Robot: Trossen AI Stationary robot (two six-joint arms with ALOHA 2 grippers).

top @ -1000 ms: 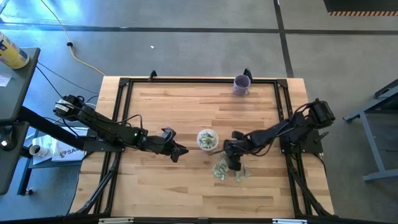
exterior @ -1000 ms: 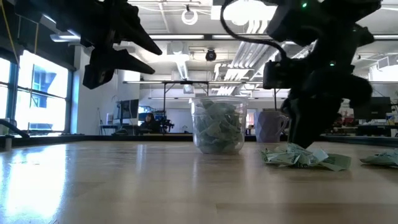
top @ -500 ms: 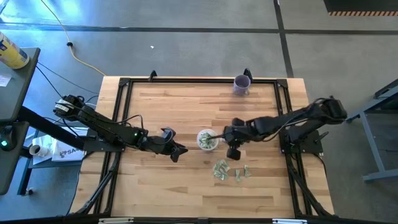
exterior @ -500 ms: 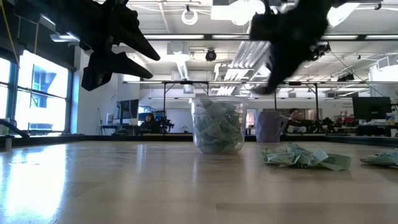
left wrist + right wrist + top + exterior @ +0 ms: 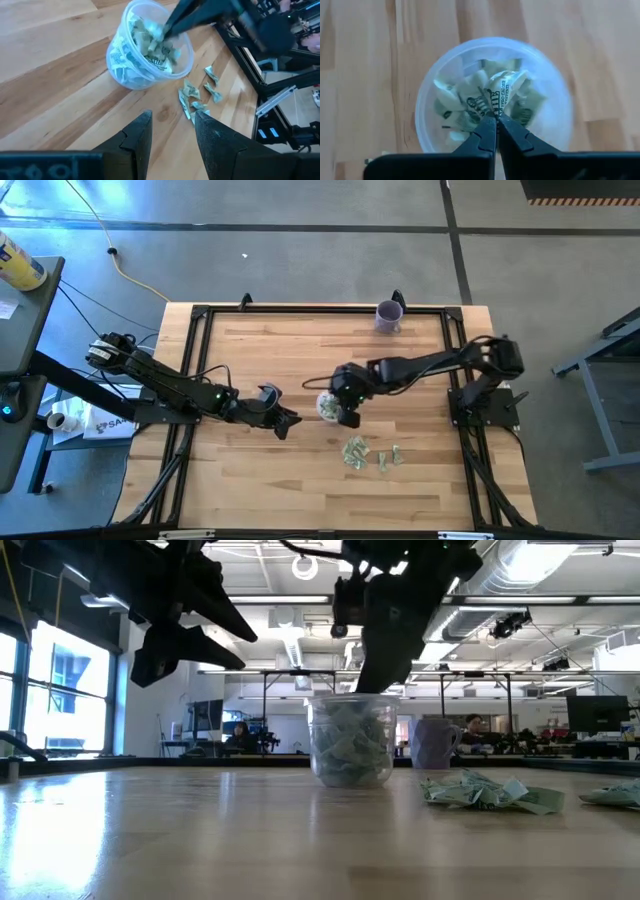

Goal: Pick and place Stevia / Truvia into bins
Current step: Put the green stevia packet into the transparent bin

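High view: butcher-block table [image 5: 300,470], pale wood planks, black frame. Clear plastic cup [image 5: 327,406] near the middle, partly hidden under the right gripper [image 5: 345,415], which hangs directly over it. Loose Stevia sachets [image 5: 356,451], green and white, lie in a small scatter on the wood just nearer than the cup, apart from it. Purple mug [image 5: 389,315] at the far edge. Left gripper [image 5: 285,423] waits just left of the cup, off the wood.

Low view: cup [image 5: 350,740] round, ribbed, translucent, whitish rim; packed most of the way up with crumpled sachets. Right gripper's tip [image 5: 378,680] sits at the rim. Heap of sachets [image 5: 485,792] on the table right of the cup, creased paper, not touching it. Mug [image 5: 436,742] behind, between the two.

Left wrist view: own fingers [image 5: 137,135] spread, nothing between them. Cup [image 5: 148,47] beyond, sachets inside; loose sachets [image 5: 199,93] beside it.

Right wrist view: looking straight into the cup [image 5: 437,80]. Fingers [image 5: 487,132] pressed together, pinching a folded sachet [image 5: 502,92] with dark print, held above the others in the cup.
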